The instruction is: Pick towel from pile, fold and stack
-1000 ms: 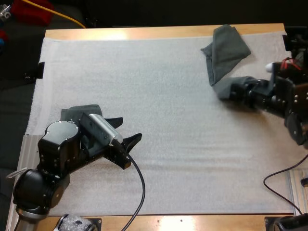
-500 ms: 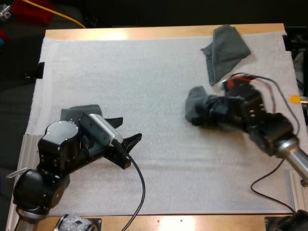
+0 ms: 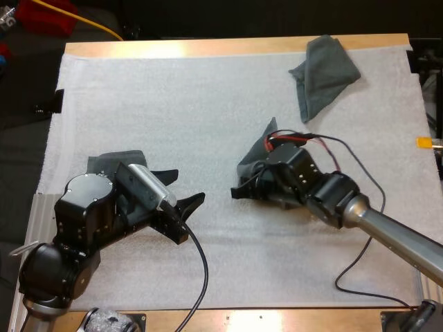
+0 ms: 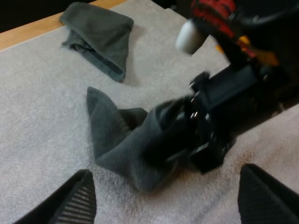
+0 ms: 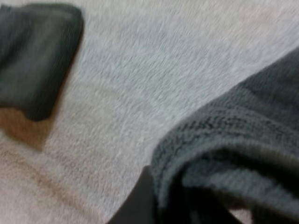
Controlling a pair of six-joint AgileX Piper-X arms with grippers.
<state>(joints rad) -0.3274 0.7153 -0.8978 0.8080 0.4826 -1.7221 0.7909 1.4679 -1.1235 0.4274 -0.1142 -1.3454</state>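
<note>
My right gripper (image 3: 250,184) is shut on a dark grey-green towel (image 3: 261,153) and holds it low over the middle of the mat; the cloth bunches around its fingers (image 5: 138,201). In the left wrist view that towel (image 4: 131,144) hangs from the right gripper (image 4: 205,140), with one corner sticking up. A crumpled towel (image 3: 324,72) lies at the mat's far right corner. My left gripper (image 3: 178,192) stands open at the near left, its fingers (image 4: 77,200) wide apart and clear of the held towel. A folded towel (image 3: 114,162) lies beside the left arm, partly hidden by it.
The white mat (image 3: 173,104) covers most of the wooden table (image 3: 208,47). The right arm stretches in from the near right. The folded towel (image 5: 32,56) lies ahead of the right gripper, across bare mat.
My right gripper has carried the towel from beside the far-right pile leftward to the middle of the mat. The left arm has not moved.
</note>
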